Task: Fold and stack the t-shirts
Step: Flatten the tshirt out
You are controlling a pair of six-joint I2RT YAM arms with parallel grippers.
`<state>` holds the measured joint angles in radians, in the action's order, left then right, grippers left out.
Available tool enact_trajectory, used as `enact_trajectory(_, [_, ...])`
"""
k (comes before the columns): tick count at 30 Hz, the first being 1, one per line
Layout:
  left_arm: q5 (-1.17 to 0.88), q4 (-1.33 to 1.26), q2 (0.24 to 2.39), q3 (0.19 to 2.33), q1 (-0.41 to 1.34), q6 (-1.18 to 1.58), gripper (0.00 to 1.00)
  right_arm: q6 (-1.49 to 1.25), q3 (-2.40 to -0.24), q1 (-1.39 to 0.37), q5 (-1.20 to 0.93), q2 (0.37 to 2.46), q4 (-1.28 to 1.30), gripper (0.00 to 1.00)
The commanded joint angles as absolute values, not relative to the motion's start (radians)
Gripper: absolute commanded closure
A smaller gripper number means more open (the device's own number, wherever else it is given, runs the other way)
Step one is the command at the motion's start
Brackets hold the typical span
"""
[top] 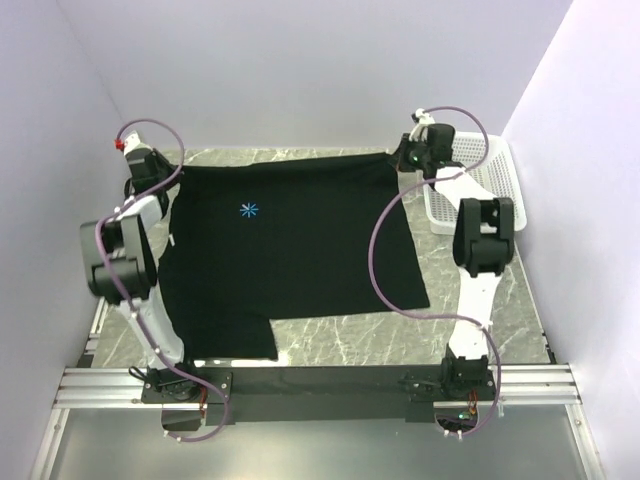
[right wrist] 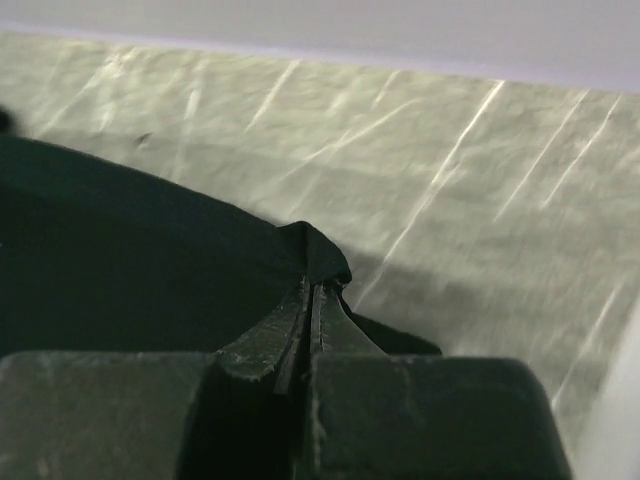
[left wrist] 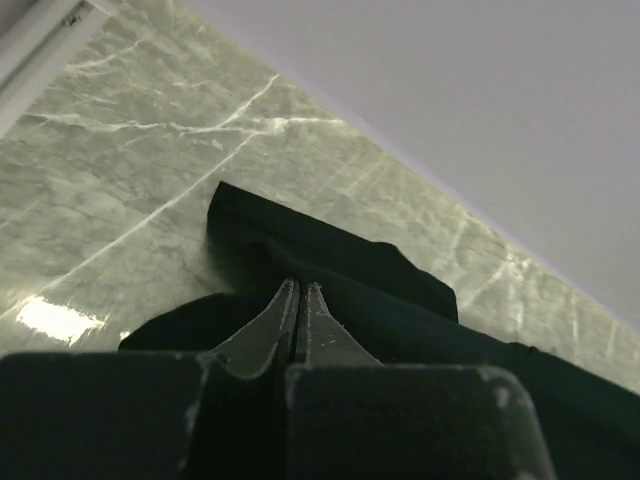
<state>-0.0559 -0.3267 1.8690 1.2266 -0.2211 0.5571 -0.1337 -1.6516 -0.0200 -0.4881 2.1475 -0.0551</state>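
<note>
Pinching the t-shirt (top: 290,240) by its far corners: left hand (left wrist: 300,288) and right hand (right wrist: 313,290) both clamped; body lies nearward.

White basket (top: 497,170) at marble table's (top: 340,345) far-right corner

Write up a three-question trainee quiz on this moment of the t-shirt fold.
1. True or false: the left end effector and the right end effector are each shut on the black t-shirt.
2. Where does the white basket stand? A: far right of the table. B: near left. C: on top of the t-shirt.
3. Fill in: the light-blue logo lies nearer the ___ arm.

Key: 1 true; 2 A; 3 left.
</note>
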Motion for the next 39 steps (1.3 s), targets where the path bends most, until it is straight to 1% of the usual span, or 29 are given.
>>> enact_trajectory(1, [-0.057,-0.373,1.943,1.385,-0.226,0.578,0.99,-0.115,-1.84,-0.041,-0.35,2.207,-0.041,1.0])
enact_trajectory(5, [-0.069,-0.304,2.037,1.482,-0.225,0.587,0.99,-0.137,-1.937,-0.055,-0.281,2.262,-0.017,1.0])
enact_trajectory(10, [-0.087,-0.246,2.138,1.595,-0.224,0.61,1.0,-0.135,-2.051,-0.058,-0.307,2.322,0.044,1.0])
enact_trajectory(16, [-0.107,-0.184,2.21,1.697,-0.224,0.621,0.99,-0.012,-2.2,-0.069,-0.311,2.399,0.188,1.0])
enact_trajectory(22, [-0.141,-0.195,2.209,1.692,-0.224,0.614,1.0,0.169,-2.218,-0.072,-0.339,2.411,0.274,1.0])
enact_trajectory(28, [-0.173,-0.204,2.197,1.675,-0.224,0.598,1.0,0.288,-2.237,-0.083,-0.275,2.424,0.324,1.0])
enact_trajectory(33, [-0.181,-0.199,2.19,1.661,-0.224,0.586,0.99,0.4,-2.204,-0.092,-0.222,2.421,0.285,1.0])
enact_trajectory(39, [-0.192,-0.18,2.22,1.693,-0.224,0.591,0.99,0.498,-2.197,-0.112,-0.181,2.442,0.2,1.0])
